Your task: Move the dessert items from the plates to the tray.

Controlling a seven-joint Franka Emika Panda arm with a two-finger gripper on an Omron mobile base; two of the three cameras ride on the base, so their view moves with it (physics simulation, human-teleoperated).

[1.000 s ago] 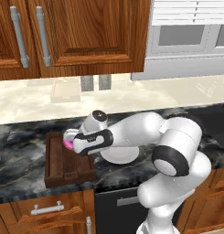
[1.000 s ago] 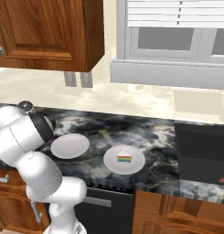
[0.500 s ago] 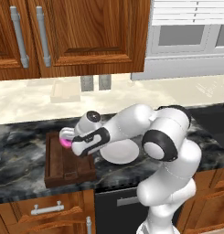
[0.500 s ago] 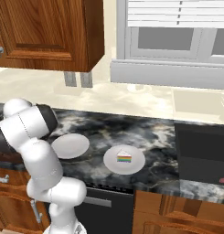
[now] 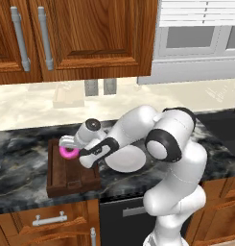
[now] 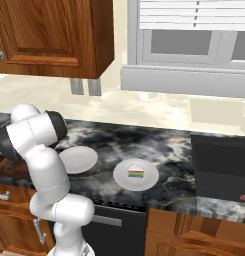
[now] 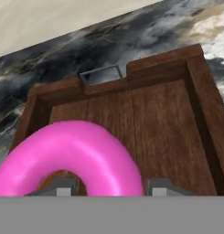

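Gripper (image 5: 71,148) sits low over the far end of the wooden tray (image 5: 56,180), its fingers either side of the pink-frosted donut (image 5: 67,152); whether they grip or have let go I cannot tell. Next, the rainbow cake wedge (image 6: 136,172) waits on its plate (image 6: 150,180), well off toward the sink side

Wooden cabinets (image 5: 80,33) above marble counter (image 6: 164,145)

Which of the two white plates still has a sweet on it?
The plate farther from the arm, which carries the rainbow cake slice. The other plate, beside the arm, is bare; the pink donut is over the wooden tray.
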